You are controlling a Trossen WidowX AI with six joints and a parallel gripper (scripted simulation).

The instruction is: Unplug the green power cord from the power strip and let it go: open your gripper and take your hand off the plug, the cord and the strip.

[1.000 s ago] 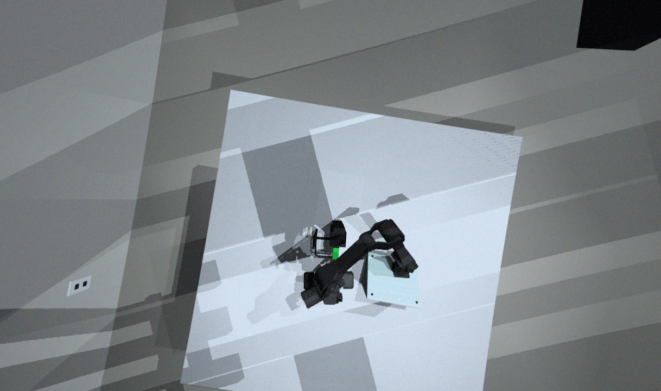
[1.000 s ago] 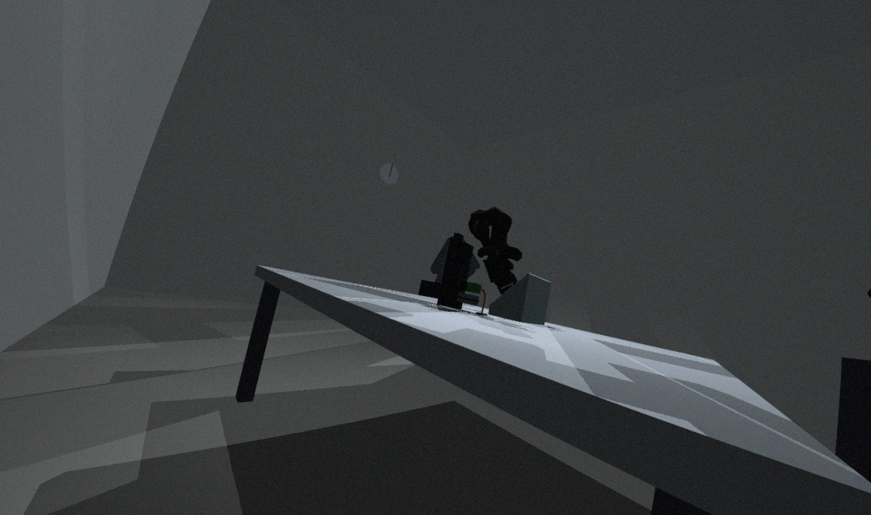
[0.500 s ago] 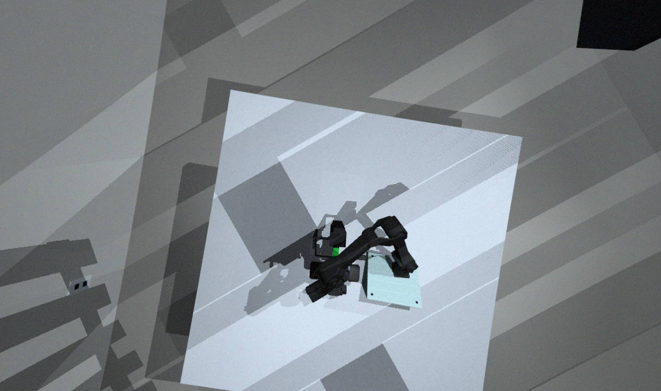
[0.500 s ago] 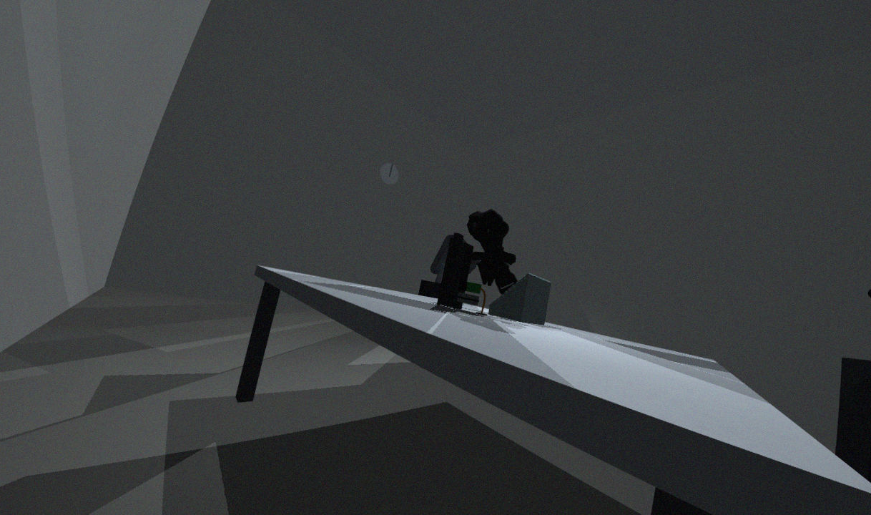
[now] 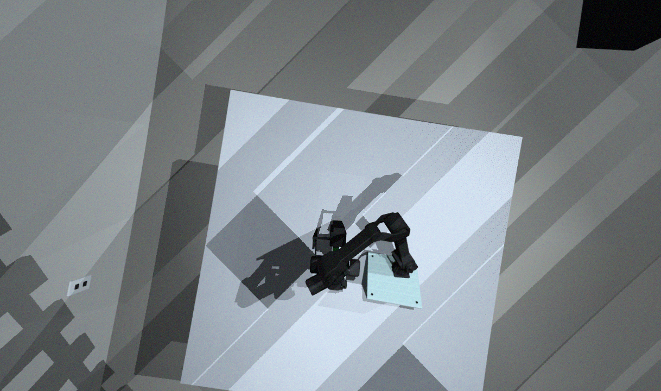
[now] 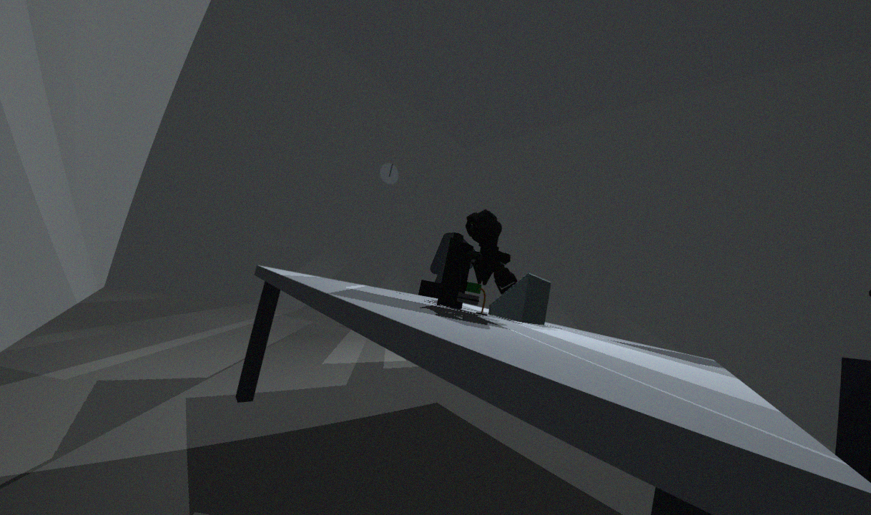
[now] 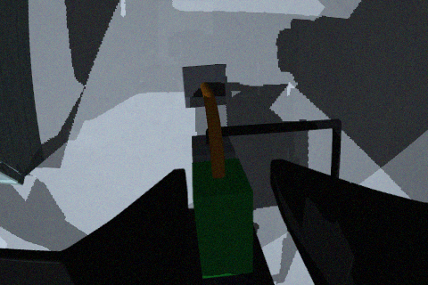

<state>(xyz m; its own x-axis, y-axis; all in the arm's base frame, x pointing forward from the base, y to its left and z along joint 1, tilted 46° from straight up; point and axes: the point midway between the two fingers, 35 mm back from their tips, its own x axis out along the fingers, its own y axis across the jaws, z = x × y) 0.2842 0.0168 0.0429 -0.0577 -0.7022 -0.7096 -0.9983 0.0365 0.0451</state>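
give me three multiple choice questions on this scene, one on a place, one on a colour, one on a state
1. In the wrist view, where is the green plug?
A. left of both fingers
B. between the two fingers
C. right of both fingers

2. What colour is the cord that rises out of the plug?
A. orange-brown
B. blue
C. white

3. How does the gripper stand?
A. clamped shut on the cord
B. fully shut, holding nothing, far from the plug
C. partly open, straddling the plug

Answers:
1 B: the plug's green block sits in the gap between the two dark fingers.
2 A: the thin curved strand from the plug's top is orange-brown.
3 C: a strip of table shows between the plug and one finger, so the plug is not clamped.
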